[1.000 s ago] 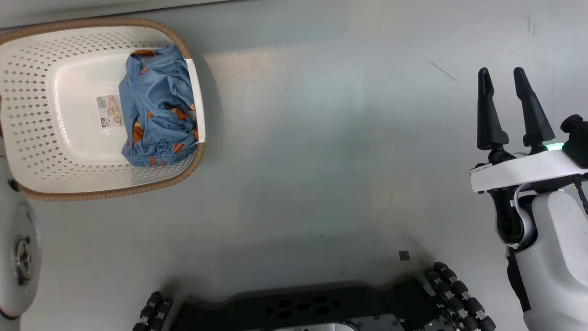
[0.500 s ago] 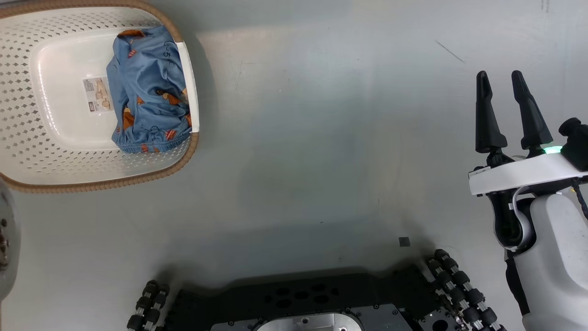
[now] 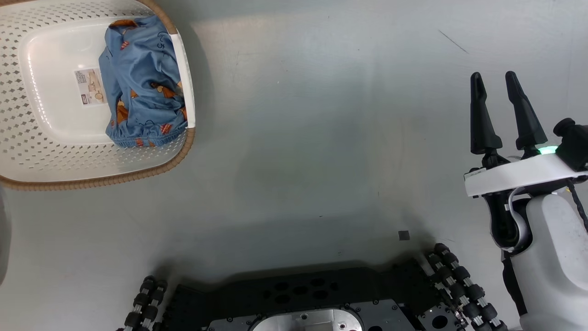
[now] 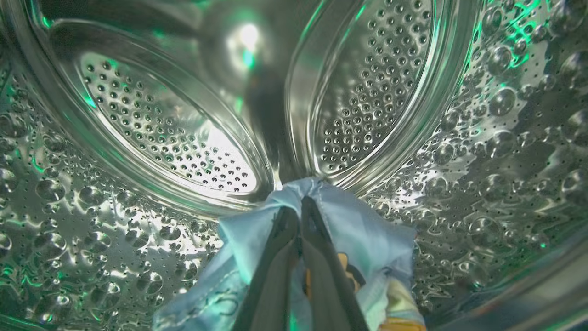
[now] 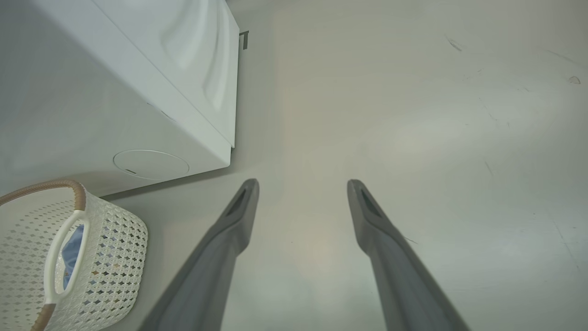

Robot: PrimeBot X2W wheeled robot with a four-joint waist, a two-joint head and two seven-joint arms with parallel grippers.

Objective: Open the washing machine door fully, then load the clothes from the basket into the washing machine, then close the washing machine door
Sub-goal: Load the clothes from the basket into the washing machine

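Left jaws clamp clothes [image 4: 363,225]; sticker [image 3: 89,86] in basket [image 3: 27,156] illegible.

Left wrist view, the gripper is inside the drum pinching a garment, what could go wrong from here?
1. The garment drapes over the shut left gripper; on release it may cling and get dragged back out of the drum as the arm withdraws.
2. More clothes lie in the basket; stopping here would leave the load unfinished.
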